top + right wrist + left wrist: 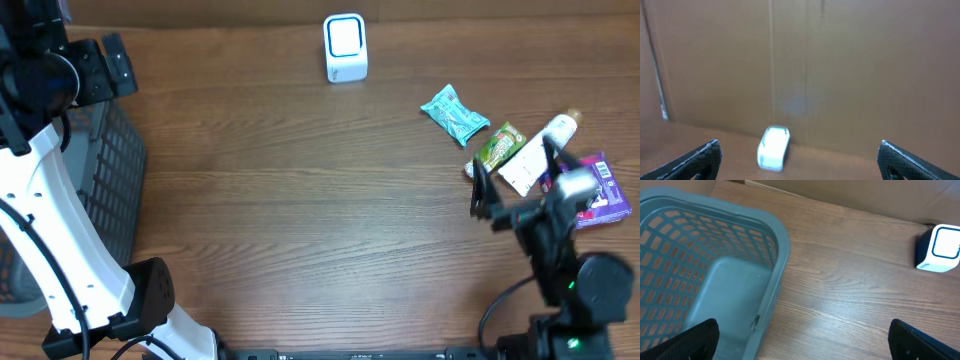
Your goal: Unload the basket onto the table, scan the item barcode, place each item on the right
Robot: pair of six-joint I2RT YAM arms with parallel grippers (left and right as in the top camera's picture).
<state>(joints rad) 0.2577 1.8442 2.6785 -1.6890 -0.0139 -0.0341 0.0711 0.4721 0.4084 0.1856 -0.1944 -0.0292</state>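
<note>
The white scanner (345,47) with a blue-rimmed face stands at the back middle of the table; it also shows as the scanner (939,248) and, blurred, the scanner (774,148). The items lie at the right: a teal packet (455,115), a green packet (498,146), a white bottle (538,152) and a purple box (608,190). A barcode can be made out on the purple box. My right gripper (517,172) hangs open above these items, facing the back wall, nothing between its fingers (697,160). My left gripper (118,66) is open and empty over the basket's edge.
A grey mesh basket (112,170) sits at the table's left edge, its rim (782,245) under my left gripper (802,347). A brown cardboard wall (840,65) closes the back. Bare wood table (300,200) lies between the basket and the items.
</note>
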